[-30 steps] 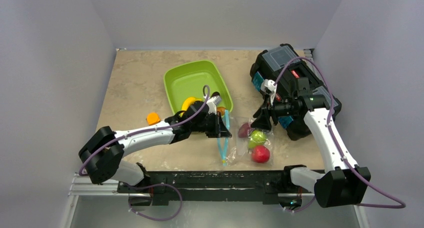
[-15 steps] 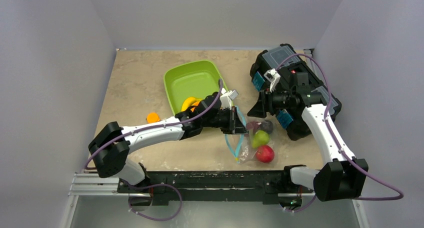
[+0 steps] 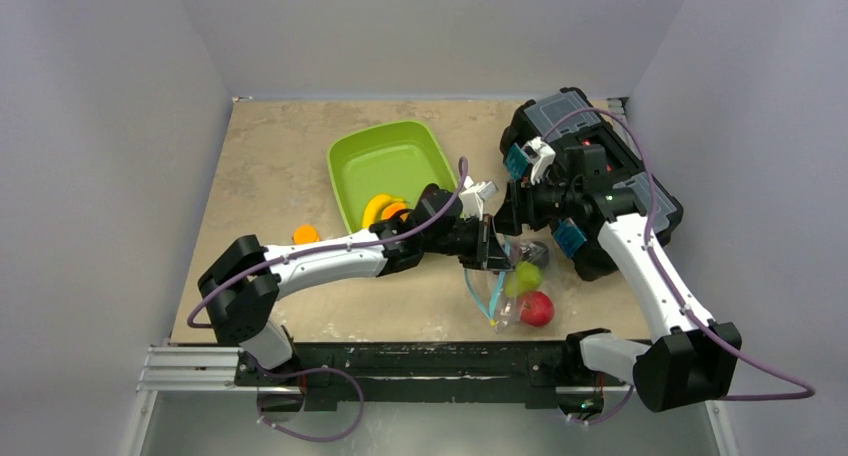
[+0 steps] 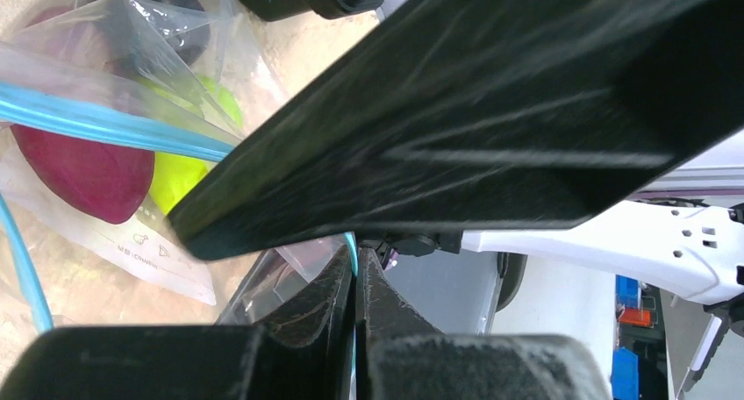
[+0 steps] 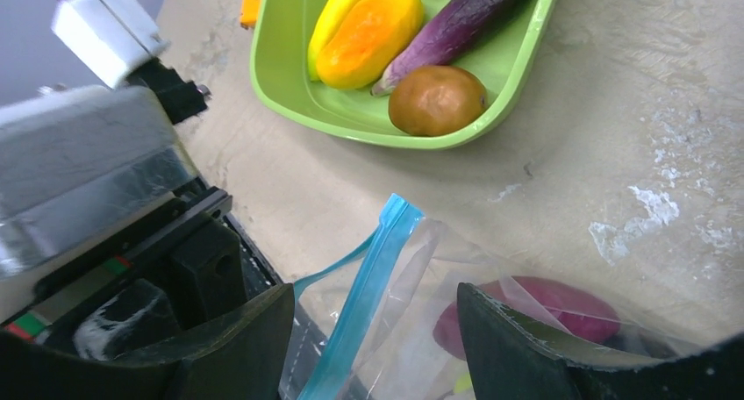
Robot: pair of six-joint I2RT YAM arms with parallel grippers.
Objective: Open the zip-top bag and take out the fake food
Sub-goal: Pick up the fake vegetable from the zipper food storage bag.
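Left claw: the left gripper (image 4: 355, 268) is closed tight on the light blue-teal zip strip of the zip-top bag (image 3: 500, 308), which is pinched between its fingertips.
Right claw: the right gripper (image 5: 373, 330) is spread wide just above the bag's mouth. The strip and crinkled plastic lie in the gap; I cannot tell whether either finger touches them.
Bag: it is near the table's (image 3: 270, 166) front edge, between the green tray (image 3: 390, 156) and the black case (image 3: 555, 111). Its strip loops down from the left gripper.
Fake food (image 3: 530, 281) in the bag: red apple (image 3: 537, 308), green pear (image 3: 525, 276), maroon piece (image 5: 526, 317), dark piece (image 3: 534, 251).
Fake food in the tray: banana (image 5: 351, 5), orange piece (image 5: 368, 36), eggplant (image 5: 456, 23), brown piece (image 5: 436, 100), at its near end.
Beyond: a small orange block (image 3: 306, 236) sits left of the tray.
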